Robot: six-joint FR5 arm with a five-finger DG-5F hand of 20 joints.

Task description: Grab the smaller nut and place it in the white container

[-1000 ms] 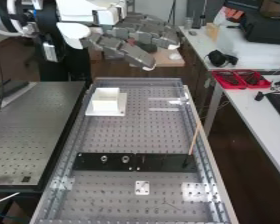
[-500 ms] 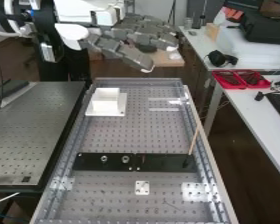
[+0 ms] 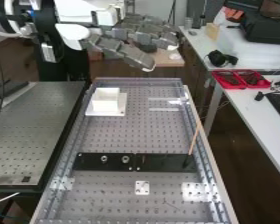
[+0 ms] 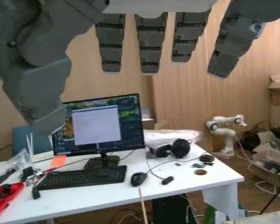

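Note:
In the high view the hand (image 3: 136,44) is raised at the top, beyond the far end of the perforated bench, its fingers straight and nothing held. Seen from the wrist, the hand (image 4: 150,44) has its fingers and thumb extended and spread apart. The white container (image 3: 107,106) stands on a white plate near the bench's far left corner. On the flat black bar (image 3: 165,163) stand the larger nut (image 3: 104,158) and, beside it, the smaller nut.
A thin wooden stick (image 3: 194,141) leans at the bench's right edge, its lower end at the bar. A small white plate (image 3: 142,188) lies on the near side of the bar. Red trays (image 3: 241,79) and a headset (image 3: 221,59) are on the side table.

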